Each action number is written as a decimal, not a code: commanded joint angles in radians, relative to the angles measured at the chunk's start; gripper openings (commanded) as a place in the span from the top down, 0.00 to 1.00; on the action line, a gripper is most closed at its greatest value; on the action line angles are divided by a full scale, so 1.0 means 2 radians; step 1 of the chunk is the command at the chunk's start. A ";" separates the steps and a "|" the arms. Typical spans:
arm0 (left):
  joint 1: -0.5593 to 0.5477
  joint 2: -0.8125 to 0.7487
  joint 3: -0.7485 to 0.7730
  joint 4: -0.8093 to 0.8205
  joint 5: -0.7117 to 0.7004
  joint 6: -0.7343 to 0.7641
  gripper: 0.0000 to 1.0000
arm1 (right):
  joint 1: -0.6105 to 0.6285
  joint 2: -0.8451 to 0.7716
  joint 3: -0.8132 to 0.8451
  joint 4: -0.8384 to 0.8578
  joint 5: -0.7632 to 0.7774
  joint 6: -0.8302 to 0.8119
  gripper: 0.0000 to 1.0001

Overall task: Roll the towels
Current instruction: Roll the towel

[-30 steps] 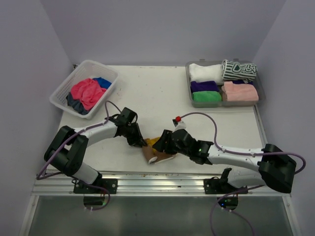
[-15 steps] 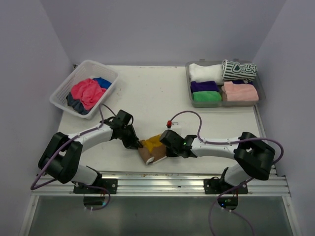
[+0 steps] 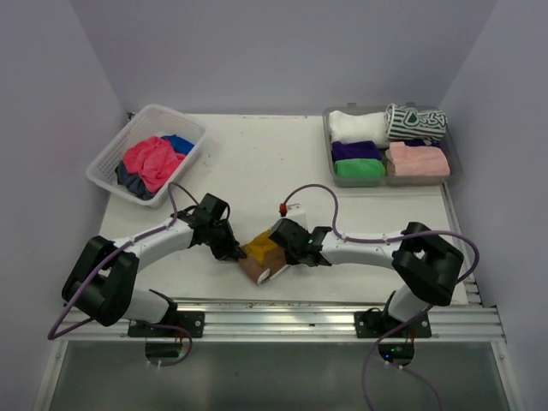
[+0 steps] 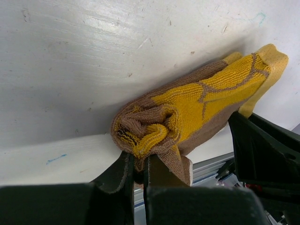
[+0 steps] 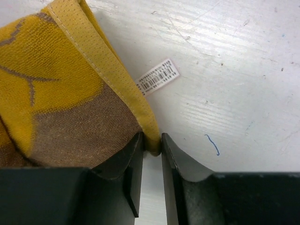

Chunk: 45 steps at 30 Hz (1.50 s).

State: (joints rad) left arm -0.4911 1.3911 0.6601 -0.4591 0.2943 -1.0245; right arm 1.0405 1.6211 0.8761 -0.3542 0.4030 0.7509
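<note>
Your left claw (image 4: 139, 168) was clamped shut on the rolled end of the yellow-and-brown towel (image 4: 206, 98); your right claw (image 5: 152, 149) pinched that towel's yellow hem, jaws nearly together.

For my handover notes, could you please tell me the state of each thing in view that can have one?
yellow-and-brown towel: partly rolled, pinched at both ends.
left gripper: shut on the towel's rolled end.
right gripper: shut on the towel's loose hem.
basket towels: loose, unrolled, heaped together.
tray towels: rolled, packed side by side.
</note>
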 commanded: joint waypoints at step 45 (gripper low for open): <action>0.026 -0.062 0.000 0.013 0.020 -0.010 0.42 | 0.154 -0.009 0.032 0.122 0.054 -0.086 1.00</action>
State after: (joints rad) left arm -0.4629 1.3193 0.6514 -0.4442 0.3210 -1.0382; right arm 1.4052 1.7309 1.0214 -0.3023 0.6792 0.5465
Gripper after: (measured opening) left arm 0.565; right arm 0.048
